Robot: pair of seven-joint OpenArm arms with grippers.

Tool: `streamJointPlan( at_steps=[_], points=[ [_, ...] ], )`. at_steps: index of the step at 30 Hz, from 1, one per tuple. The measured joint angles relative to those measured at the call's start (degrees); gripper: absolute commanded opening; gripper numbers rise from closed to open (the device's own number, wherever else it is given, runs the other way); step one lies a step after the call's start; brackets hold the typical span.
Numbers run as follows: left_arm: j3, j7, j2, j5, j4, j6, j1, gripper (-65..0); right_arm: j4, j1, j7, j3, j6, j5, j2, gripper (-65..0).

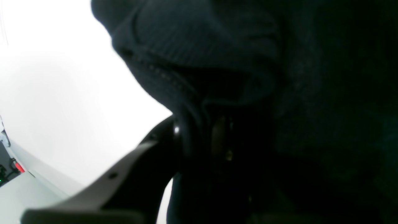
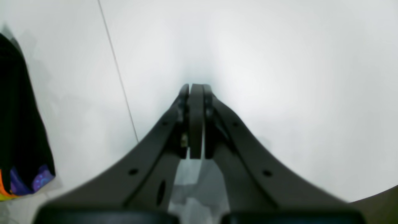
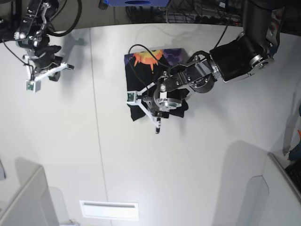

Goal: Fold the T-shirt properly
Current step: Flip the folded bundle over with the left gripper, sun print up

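I see left gripper (image 3: 157, 123) pinching soft, bunched black T-shirt (image 3: 141, 63); right gripper (image 2: 196, 90) squeezed shut, holding nothing, above smooth white table (image 3: 70, 141).

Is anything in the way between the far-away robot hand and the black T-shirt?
Nothing visible. Only bare white table lies between the right gripper, shut and empty off to the side, and the T-shirt. The left gripper is already at the shirt.

T-shirt (image 3: 155, 70) black, orange sun and purple print; bench (image 3: 211, 155) white; fingers (image 2: 196, 124) dark grey.
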Motion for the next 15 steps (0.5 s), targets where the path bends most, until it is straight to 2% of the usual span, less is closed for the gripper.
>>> streamJointPlan(
  at_steps=[13, 15],
  points=[
    [0.11, 1.05, 1.73, 0.39, -0.81, 0.11, -0.15, -64.5, 0.0, 0.35, 0.0, 0.11, 0.0, -0.17, -0.02, -65.0],
    [0.09, 2.29, 2.21, 0.07, -0.83, 0.09, -0.15, -46.7, 0.0, 0.37, -0.02, 0.07, 0.0, -0.2, -0.02, -65.0]
  ],
)
